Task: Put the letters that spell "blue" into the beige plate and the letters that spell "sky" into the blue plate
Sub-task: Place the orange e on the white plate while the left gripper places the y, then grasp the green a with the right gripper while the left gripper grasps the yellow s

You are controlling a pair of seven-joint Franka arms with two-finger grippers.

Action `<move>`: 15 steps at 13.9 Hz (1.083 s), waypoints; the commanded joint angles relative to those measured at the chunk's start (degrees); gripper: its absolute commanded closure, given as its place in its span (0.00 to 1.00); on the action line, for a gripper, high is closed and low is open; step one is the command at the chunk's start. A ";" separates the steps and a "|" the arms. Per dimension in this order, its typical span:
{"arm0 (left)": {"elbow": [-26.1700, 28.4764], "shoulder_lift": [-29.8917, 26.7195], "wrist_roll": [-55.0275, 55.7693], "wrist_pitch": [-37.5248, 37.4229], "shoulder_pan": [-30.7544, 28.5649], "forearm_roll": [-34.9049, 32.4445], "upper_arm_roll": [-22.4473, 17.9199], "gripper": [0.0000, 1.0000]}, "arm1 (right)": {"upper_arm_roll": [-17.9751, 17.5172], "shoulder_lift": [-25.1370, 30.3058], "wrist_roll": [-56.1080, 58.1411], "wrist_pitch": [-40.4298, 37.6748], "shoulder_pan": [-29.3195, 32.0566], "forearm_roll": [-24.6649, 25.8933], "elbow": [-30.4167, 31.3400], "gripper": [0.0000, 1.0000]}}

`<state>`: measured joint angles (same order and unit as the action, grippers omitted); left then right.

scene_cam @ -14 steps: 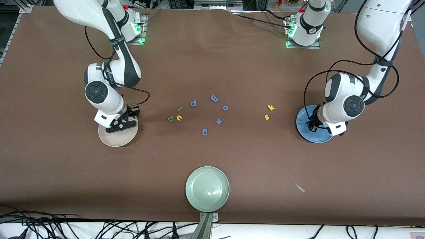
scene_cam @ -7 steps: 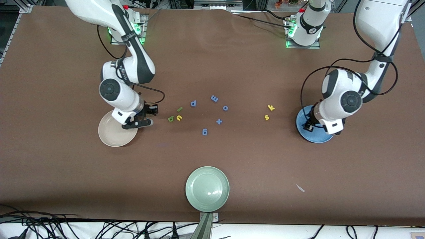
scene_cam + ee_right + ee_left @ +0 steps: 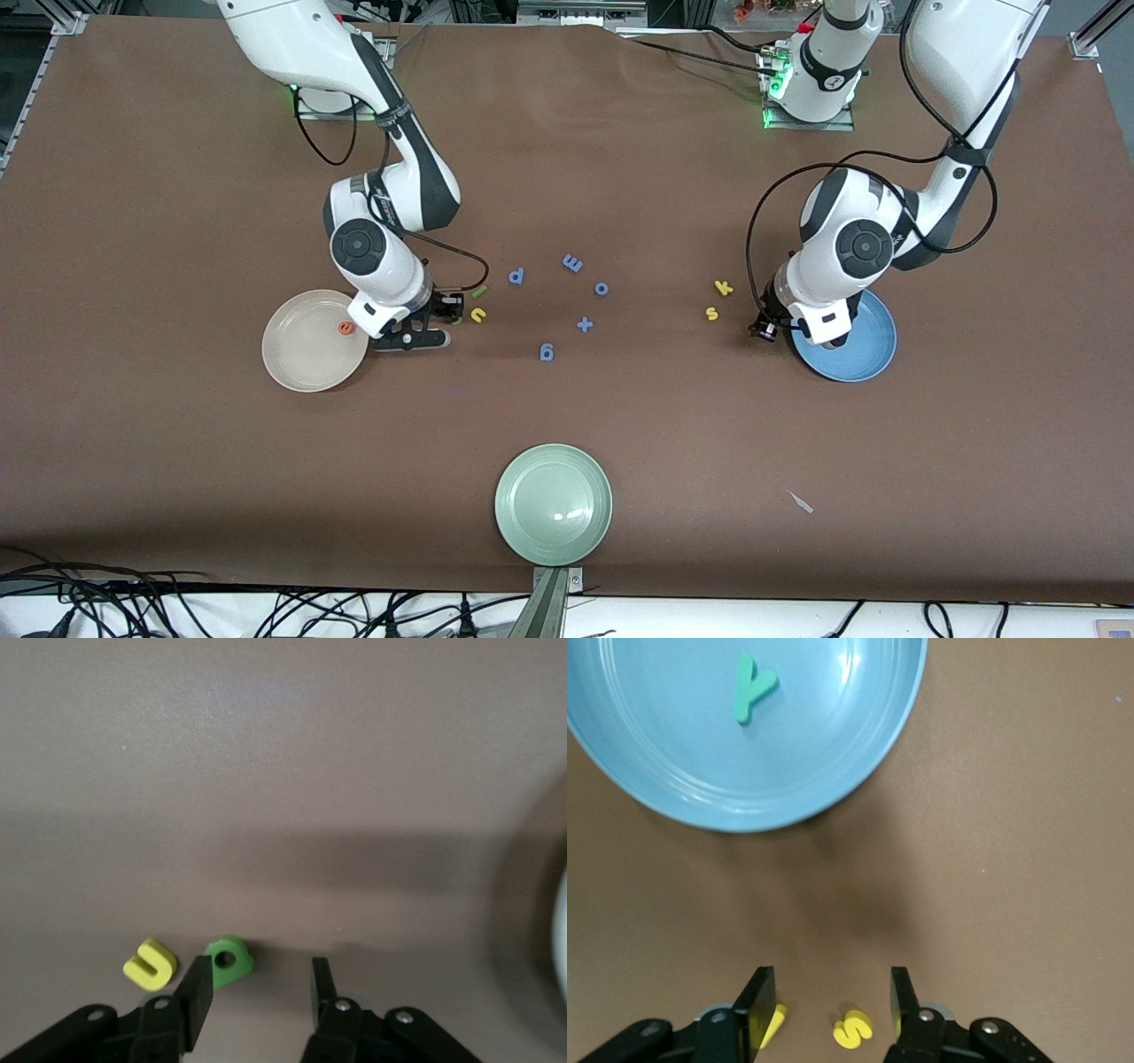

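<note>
Brown table cover, cables along the front edge.

Front view: beige plate (image 3: 301, 354) holds the orange "e" (image 3: 345, 329). Right gripper (image 3: 436, 324) sits low between that plate and the yellow "u" (image 3: 478, 315); the "l" (image 3: 480, 291) lies just above it in this view. The "b" is hidden here by the gripper. Blue plate (image 3: 864, 350) is at the left arm's end; left gripper (image 3: 769, 330) hangs beside its rim, near "s" (image 3: 711, 313) and "k" (image 3: 724, 287). A green plate (image 3: 554, 505) and blue letters (image 3: 573, 263) are not wanted.

Left wrist view: jaws apart and empty. Teal "y" (image 3: 751, 688) lies in the plate. "s" sits between the fingers; a yellow piece at one finger is probably "k".

Right wrist view: jaws apart, empty. "b" (image 3: 229, 959) lies just off one fingertip (image 3: 197, 985), "u" beside it.

Risks: "b" is off centre, so closing may push it into "u" or pinch both; "k" crowds the left gripper's approach to "s"
</note>
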<state>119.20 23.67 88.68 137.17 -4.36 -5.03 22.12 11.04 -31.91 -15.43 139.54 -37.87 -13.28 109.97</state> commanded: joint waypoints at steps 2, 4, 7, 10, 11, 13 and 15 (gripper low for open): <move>-0.19 2.34 3.43 1.43 5.39 -9.61 0.20 0.41 | 0.30 -2.46 -3.89 2.41 -2.64 -1.13 -1.24 0.47; -0.37 4.97 3.43 1.60 7.95 -19.18 0.29 0.47 | 0.30 -2.63 -4.17 2.58 -3.00 -1.13 -1.16 0.46; -0.37 6.74 -3.38 2.57 7.88 -22.40 0.55 0.48 | 0.30 -2.72 -4.08 2.85 -3.09 -1.05 -0.63 0.45; -0.37 6.22 -10.96 2.48 4.90 -18.02 2.13 0.52 | 0.39 -2.72 -3.91 2.85 -3.17 -0.70 0.16 0.45; -0.37 5.87 -13.42 2.22 3.49 -16.09 3.09 0.52 | 0.39 -2.72 -3.90 2.85 -3.17 -0.52 0.16 0.45; -0.37 5.51 -15.46 2.04 0.94 -14.49 4.94 0.52 | 0.48 -2.81 -3.90 2.94 -3.17 -0.43 0.34 0.45; -0.37 5.51 -15.64 2.04 0.84 -14.40 5.21 0.52 | 0.57 -2.72 -3.29 4.33 -3.09 -0.34 1.56 0.46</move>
<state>118.80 29.90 75.04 139.73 -2.83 -21.15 26.18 11.17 -34.14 -19.33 142.12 -40.58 -13.28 110.06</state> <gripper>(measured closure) 0.515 0.454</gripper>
